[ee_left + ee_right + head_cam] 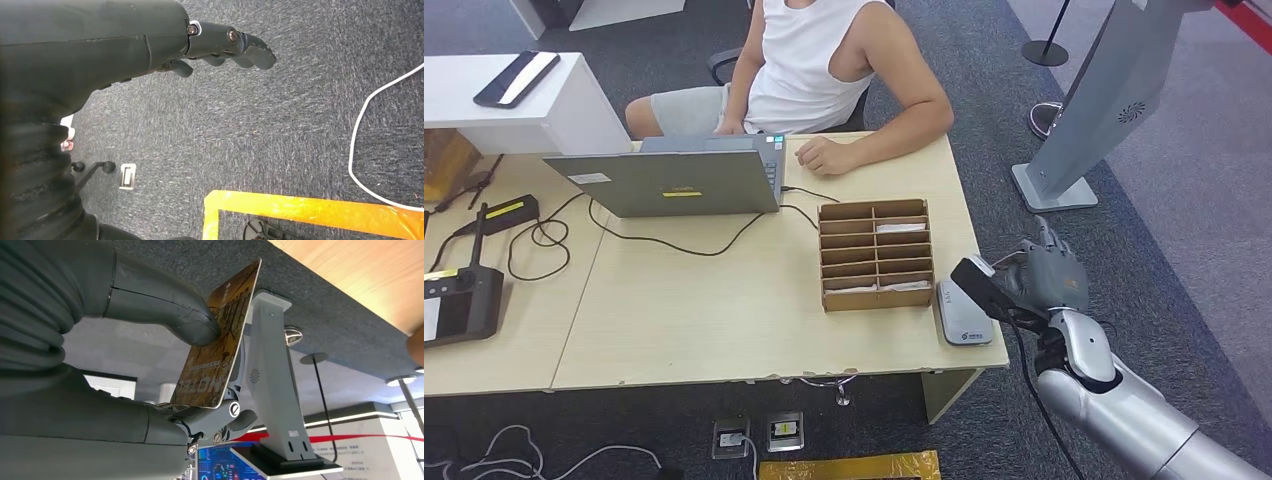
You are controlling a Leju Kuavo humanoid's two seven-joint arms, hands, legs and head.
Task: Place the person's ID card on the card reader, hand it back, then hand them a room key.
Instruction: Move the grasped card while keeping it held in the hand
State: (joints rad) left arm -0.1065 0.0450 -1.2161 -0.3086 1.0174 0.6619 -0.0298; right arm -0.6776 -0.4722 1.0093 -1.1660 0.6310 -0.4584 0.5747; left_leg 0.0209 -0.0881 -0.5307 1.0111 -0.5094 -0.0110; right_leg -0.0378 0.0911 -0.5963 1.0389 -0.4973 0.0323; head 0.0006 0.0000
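Right hand (1052,275), raised beside the desk's right end, clamps a brown printed card (220,340) between thumb (165,305) and fingers (225,422); the right wrist view shows the thumb pressed flat on the card's face with the fingers behind it. The card reads as a room key rather than the ID card, though the print is too small to confirm; this is a judgement. Left hand (220,45) hangs over the grey carpet (280,125), fingers loosely curled and holding nothing. The card reader (964,312), a pale grey slab, lies at the desk's (724,310) right front corner, just beside the wooden card organiser (876,254), whose compartments hold a few white cards. Nothing rests on the reader. The seated person (824,60) keeps one hand (822,155) on the desk's far edge, next to the laptop (674,180).

Step in hand, as judged: the move to the card reader, with the key held clear of the desk and well apart from the person's hand. The next move calls for carrying the card down to the reader at the desk's right front corner, keeping the pinch firm on the way.
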